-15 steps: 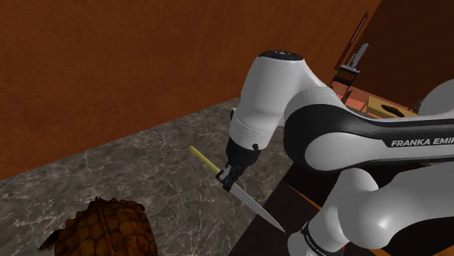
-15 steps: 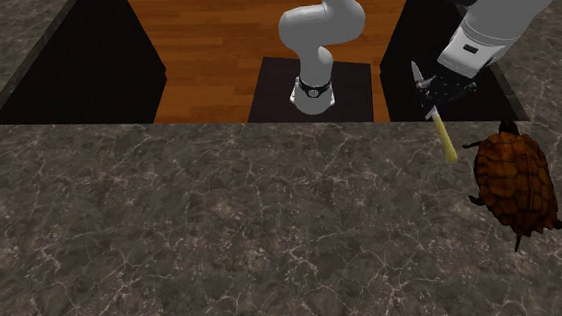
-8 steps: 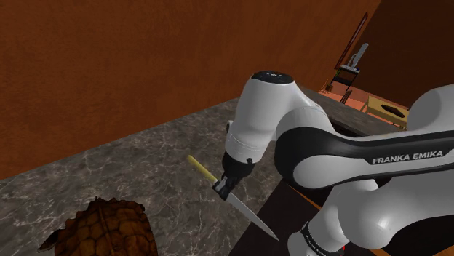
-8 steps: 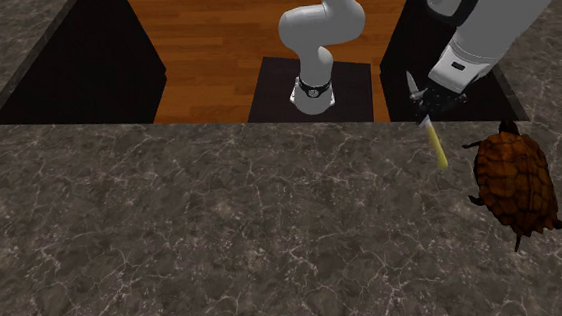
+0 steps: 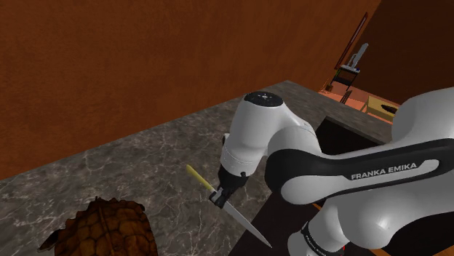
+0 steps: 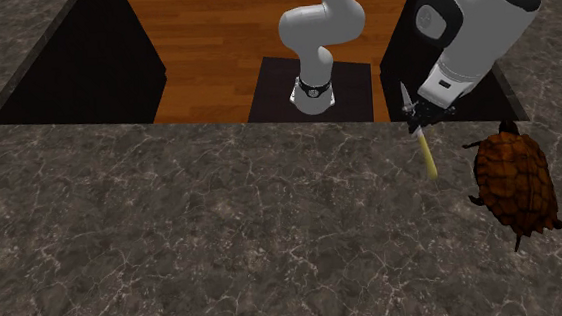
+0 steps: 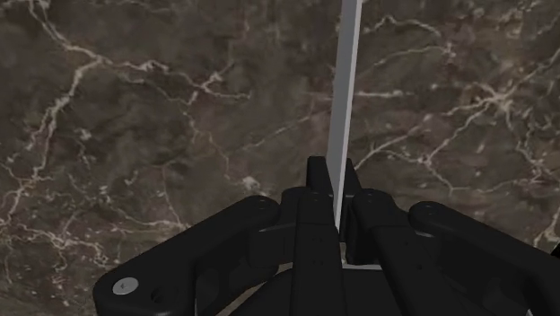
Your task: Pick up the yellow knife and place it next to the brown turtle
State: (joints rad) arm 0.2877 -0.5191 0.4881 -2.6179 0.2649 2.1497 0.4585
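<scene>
The white arm (image 5: 291, 145) bends down over a dark marble counter (image 5: 138, 156) backed by a rust-brown wall (image 5: 109, 58). Its black gripper (image 5: 220, 195) has its 2 fingers closed on a knife (image 5: 244, 222) where the yellow handle meets the grey blade. The handle points to the view's upper left, and the blade slants to the lower right. A brown turtle (image 5: 109, 229) sits at the lower left, near the handle but apart from it.

Shoulder: close beside arm (image 5: 258, 134), downward | Second exterior: faces arm across counter (image 6: 224, 236) | Wrist: near counter | Shared: turtle (image 5: 109, 229), knife (image 5: 198, 177)
</scene>
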